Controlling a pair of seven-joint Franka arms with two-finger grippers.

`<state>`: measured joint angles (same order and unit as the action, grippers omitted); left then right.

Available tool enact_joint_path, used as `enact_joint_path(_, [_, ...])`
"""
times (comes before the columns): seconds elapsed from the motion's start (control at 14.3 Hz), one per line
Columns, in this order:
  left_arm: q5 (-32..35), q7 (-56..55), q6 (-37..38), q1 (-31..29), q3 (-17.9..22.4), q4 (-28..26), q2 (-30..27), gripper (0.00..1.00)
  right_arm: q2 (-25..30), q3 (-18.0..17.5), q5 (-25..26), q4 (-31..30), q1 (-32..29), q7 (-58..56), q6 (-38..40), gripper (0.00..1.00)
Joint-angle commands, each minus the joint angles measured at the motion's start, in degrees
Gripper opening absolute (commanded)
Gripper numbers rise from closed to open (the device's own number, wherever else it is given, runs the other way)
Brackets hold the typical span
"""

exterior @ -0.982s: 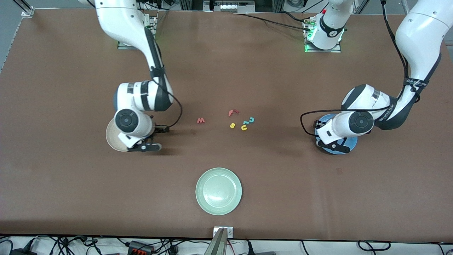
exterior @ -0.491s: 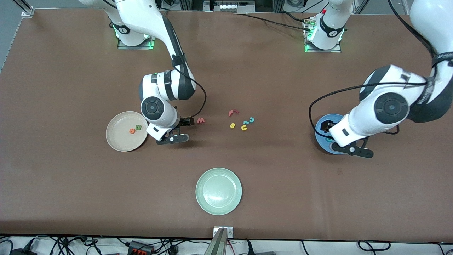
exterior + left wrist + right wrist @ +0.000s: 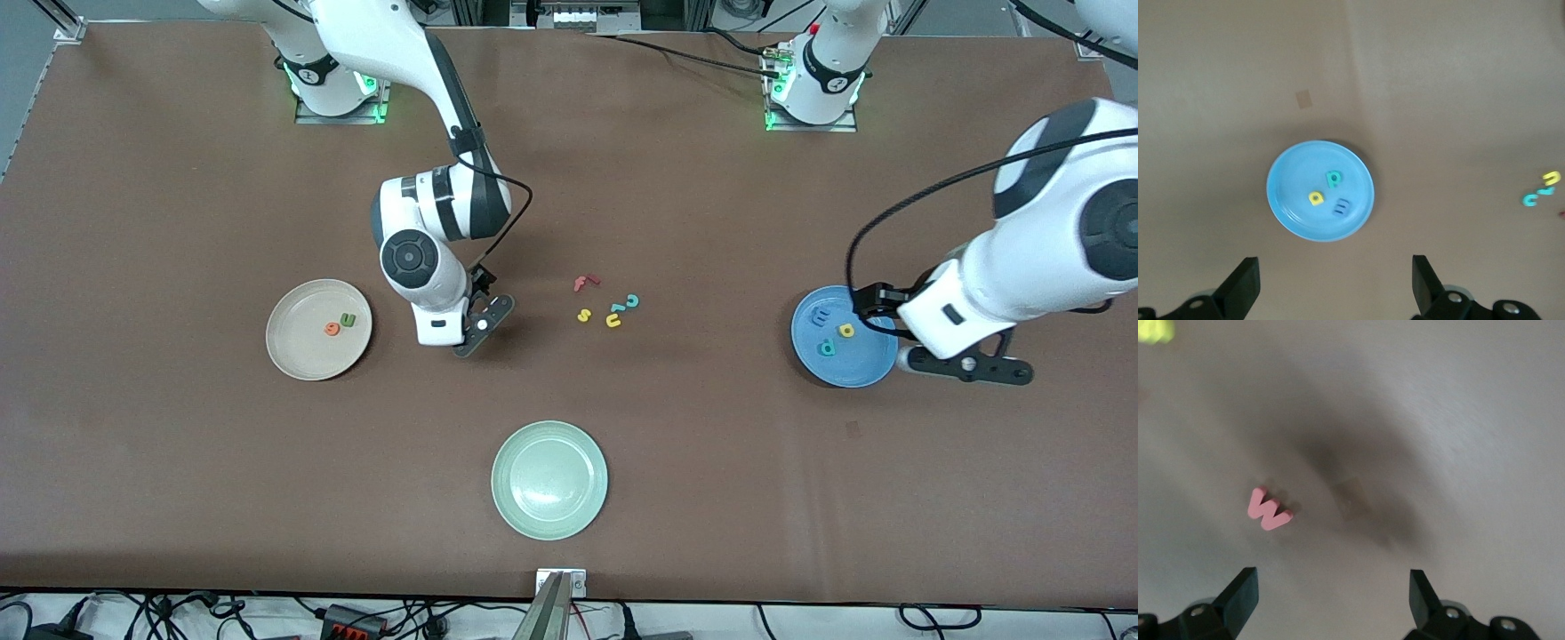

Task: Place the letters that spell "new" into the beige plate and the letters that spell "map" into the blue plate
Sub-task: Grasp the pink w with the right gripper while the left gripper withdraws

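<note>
- Right gripper [image 3: 1331,597], fingers apart and empty, hovers over the small salmon-red foam w [image 3: 1269,510] lying on the brown table [image 3: 178,462], not yet lined up for pickup.
- Left gripper [image 3: 1335,287], fingers apart, hangs beside the round blue plate [image 3: 867,369]; blue m [image 3: 1341,207], teal p [image 3: 1333,178], yellow a [image 3: 1315,198] lie inside: "map" looks done.
- Round beige plate [image 3: 298,356] holds orange e [image 3: 332,328] and green n [image 3: 348,319]; w remains.

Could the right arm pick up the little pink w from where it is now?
Probably yes. The right gripper hangs open just above the salmon-red w, which lies alone on bare table; nothing stands between them, though the w sits a little off its centre line.

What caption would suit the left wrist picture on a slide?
Open left gripper high over the blue plate holding a yellow a, teal p and blue m.
</note>
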<state>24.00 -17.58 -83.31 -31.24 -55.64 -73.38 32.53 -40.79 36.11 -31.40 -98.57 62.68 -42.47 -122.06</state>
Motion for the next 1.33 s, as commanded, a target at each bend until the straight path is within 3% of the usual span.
enact_joint_path(0.0, [-14.2,1.1,1.0,10.8,20.4,0.4,-9.5,1.0,-0.3,0.5,0.2,-0.5,3.1,-8.5,-2.5,1.0])
enact_joint_path(0.07, [-18.9,1.1,0.1,15.0,27.5,-1.4,-12.7,1.0,-0.3,0.5,1.2,-0.9,4.6,-8.9,-4.0,1.0])
enact_joint_path(0.21, [-22.9,1.2,-4.3,21.5,37.9,-8.7,-19.2,1.0,-0.3,0.5,1.5,-2.5,5.7,-9.4,-6.6,1.0])
enact_joint_path(0.42, [-23.6,11.6,-16.2,29.3,48.5,-21.8,-27.5,1.0,-0.9,0.5,1.5,-5.5,7.3,-13.6,-13.2,1.0])
enact_joint_path(0.56, [-23.6,16.7,-22.0,33.2,52.8,-26.0,-29.7,1.0,-0.9,0.5,1.4,-7.4,8.8,-14.7,-16.2,1.0])
enact_joint_path(0.63, [-23.6,16.8,-23.2,34.3,54.5,-26.0,-29.9,1.0,-1.0,0.5,1.5,-7.7,9.4,-14.8,-16.4,1.0])
enact_joint_path(0.84, [-23.6,16.7,-23.4,34.1,54.3,-25.7,-31.0,1.0,-1.2,0.4,1.4,-7.7,10.1,-16.6,-16.4,1.0])
enact_joint_path(0.98, [-25.9,16.9,-17.9,32.7,54.1,-25.1,-30.9,1.0,-1.8,0.2,1.5,-7.7,10.8,-16.9,-16.4,1.0])
enact_joint_path(1.05, [-28.9,17.0,-16.8,32.0,54.2,-24.4,-30.5,1.0,-1.8,0.2,1.5,-7.7,10.9,-17.6,-16.4,1.0])
enact_joint_path(1.26, [-29.2,16.8,-16.6,32.3,54.0,-23.7,-30.4,1.0,-2.7,0.2,1.4,-7.7,10.8,-19.8,-16.4,0.97])
